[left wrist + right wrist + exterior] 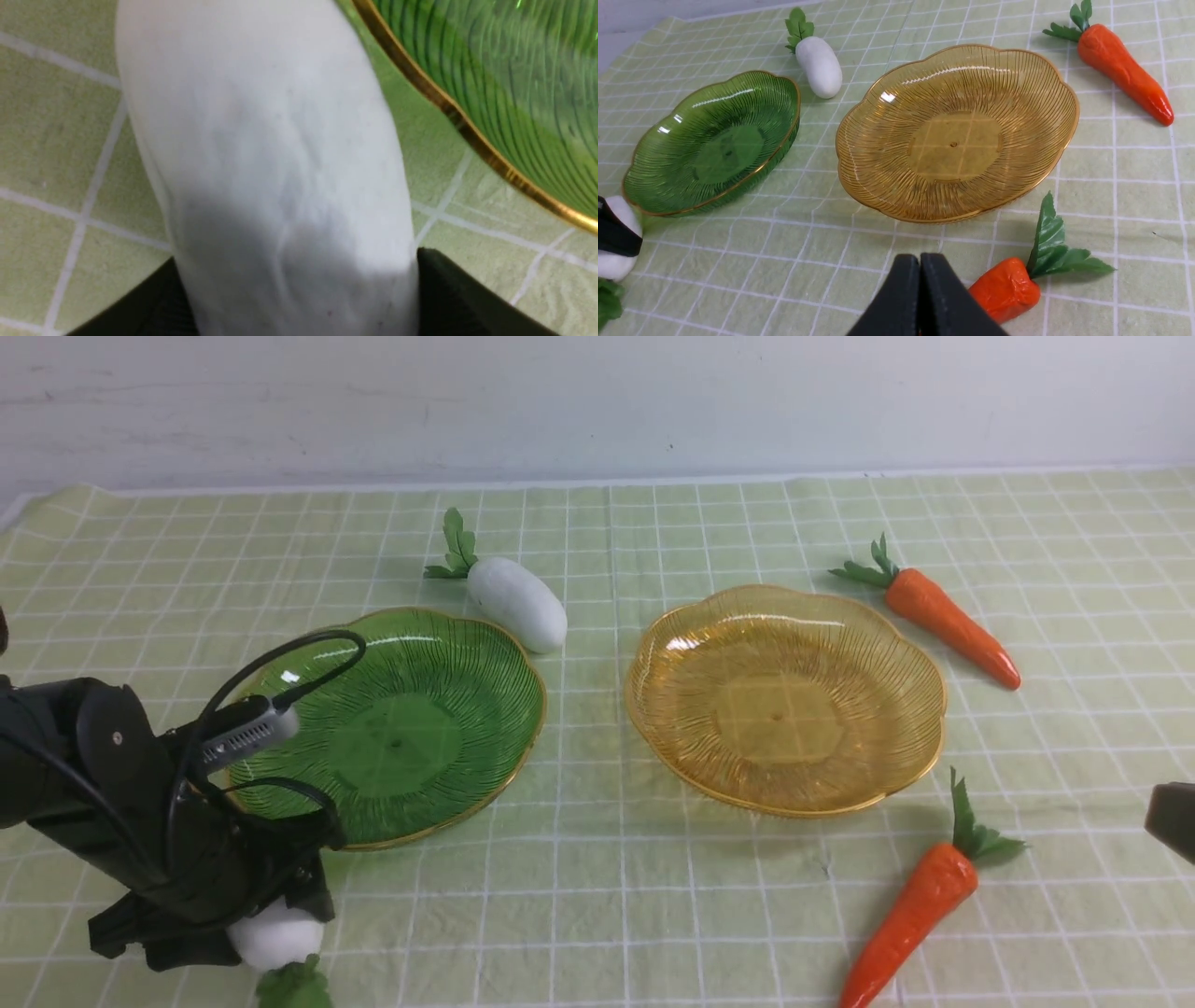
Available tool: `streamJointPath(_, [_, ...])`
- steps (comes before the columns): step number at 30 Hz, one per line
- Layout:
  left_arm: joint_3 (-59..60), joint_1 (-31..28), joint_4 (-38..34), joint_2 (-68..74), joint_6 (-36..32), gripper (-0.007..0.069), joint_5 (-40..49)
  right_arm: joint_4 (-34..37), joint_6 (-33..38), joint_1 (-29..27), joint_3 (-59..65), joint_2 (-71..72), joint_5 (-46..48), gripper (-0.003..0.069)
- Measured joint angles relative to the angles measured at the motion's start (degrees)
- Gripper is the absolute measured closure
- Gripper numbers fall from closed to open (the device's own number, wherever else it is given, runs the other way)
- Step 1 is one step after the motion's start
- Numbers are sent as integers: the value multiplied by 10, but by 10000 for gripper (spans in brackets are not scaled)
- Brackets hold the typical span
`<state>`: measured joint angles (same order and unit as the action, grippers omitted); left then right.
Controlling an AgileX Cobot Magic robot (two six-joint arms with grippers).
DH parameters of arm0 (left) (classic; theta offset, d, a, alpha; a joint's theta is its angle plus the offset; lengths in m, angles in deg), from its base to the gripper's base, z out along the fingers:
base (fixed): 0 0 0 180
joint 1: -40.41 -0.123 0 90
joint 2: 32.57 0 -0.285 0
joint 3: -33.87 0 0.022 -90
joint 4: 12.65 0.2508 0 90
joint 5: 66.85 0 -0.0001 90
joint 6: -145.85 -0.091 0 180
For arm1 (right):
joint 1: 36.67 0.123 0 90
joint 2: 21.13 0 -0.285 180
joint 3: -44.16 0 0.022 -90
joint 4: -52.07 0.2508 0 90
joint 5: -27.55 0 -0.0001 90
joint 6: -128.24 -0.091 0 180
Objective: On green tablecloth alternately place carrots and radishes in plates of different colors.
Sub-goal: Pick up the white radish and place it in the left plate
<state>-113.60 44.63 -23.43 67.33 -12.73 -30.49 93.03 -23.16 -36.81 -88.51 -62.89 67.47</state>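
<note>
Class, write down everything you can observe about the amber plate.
The amber plate looks like clear ribbed plastic or glass, with a scalloped gold rim and a smooth round centre through which the cloth's grid shows. It sits upright and empty on the cloth, right of the green plate. Nothing else touches it.
</note>
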Motion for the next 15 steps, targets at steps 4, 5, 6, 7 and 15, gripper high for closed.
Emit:
streamJointPath(4, [0, 0, 25, -13, 0, 126, 71, 0, 0, 0, 0, 0, 0, 673])
streamJointPath(5, [0, 0, 34, -21, 0, 126, 95, 0, 0, 0, 0, 0, 1, 673])
streamJointPath(6, [0, 0, 47, -34, 0, 126, 123, 0, -1, 0, -1, 0, 5, 673])
streamJointPath(7, [0, 0, 55, -48, 0, 126, 145, 0, -5, 0, -5, -1, 13, 673])
streamJointPath(15, [-75, 0, 67, -169, -125, 126, 215, -39, -58, 0, -110, -81, 130, 673])
